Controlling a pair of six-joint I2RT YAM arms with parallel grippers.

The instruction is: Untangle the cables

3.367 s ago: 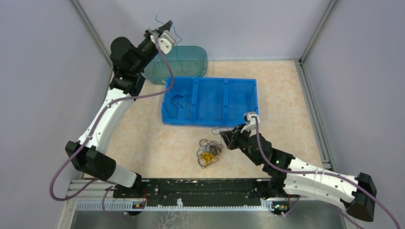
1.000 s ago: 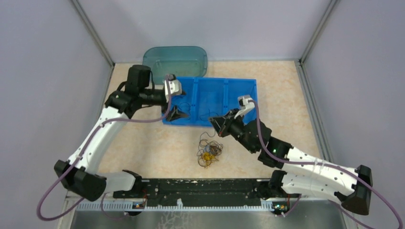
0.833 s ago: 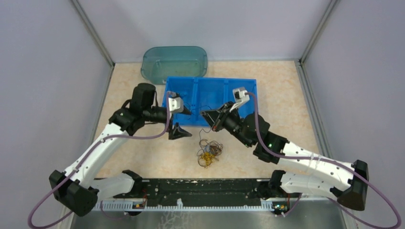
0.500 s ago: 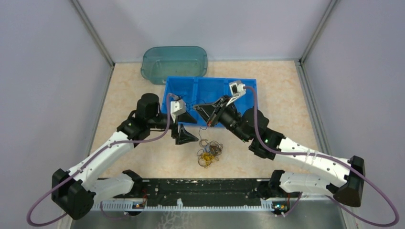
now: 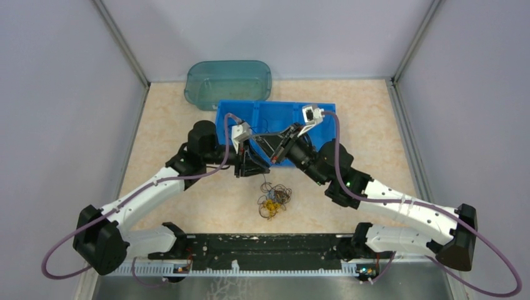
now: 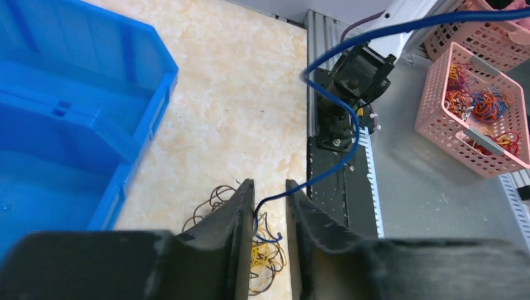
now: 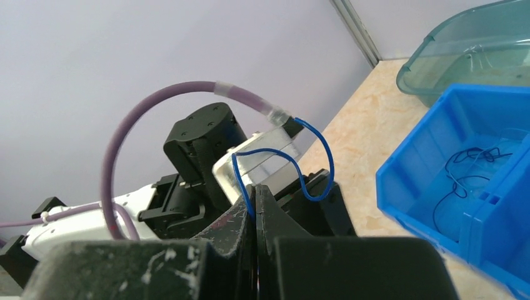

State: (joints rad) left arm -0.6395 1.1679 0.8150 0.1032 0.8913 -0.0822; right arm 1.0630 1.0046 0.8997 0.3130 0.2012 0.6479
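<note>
A clump of black, yellow-orange and blue cables (image 5: 273, 201) lies on the table in front of the blue bin (image 5: 325, 119). My right gripper (image 5: 261, 139) is shut on one blue cable (image 7: 312, 169), whose loop rises above the jaws (image 7: 255, 186). That blue cable (image 6: 331, 94) curves down from above and passes between the fingers of my left gripper (image 6: 270, 184). A narrow gap shows between those jaws, so they stand open around the wire. Below them lies the clump (image 6: 262, 259). The left gripper (image 5: 257, 165) hangs just beneath the right one.
A teal tub (image 5: 228, 81) stands behind the blue bin. Thin dark cables (image 7: 465, 169) lie in one compartment of the bin (image 7: 437, 175). Off the table, a pink basket (image 6: 475, 106) holds several coloured wires. The black rail (image 5: 269, 247) runs along the near edge.
My left arm swung from the bin's left end to under the right gripper, and its jaws narrowed around the blue cable. The right gripper rose toward the bin, staying shut on it.
</note>
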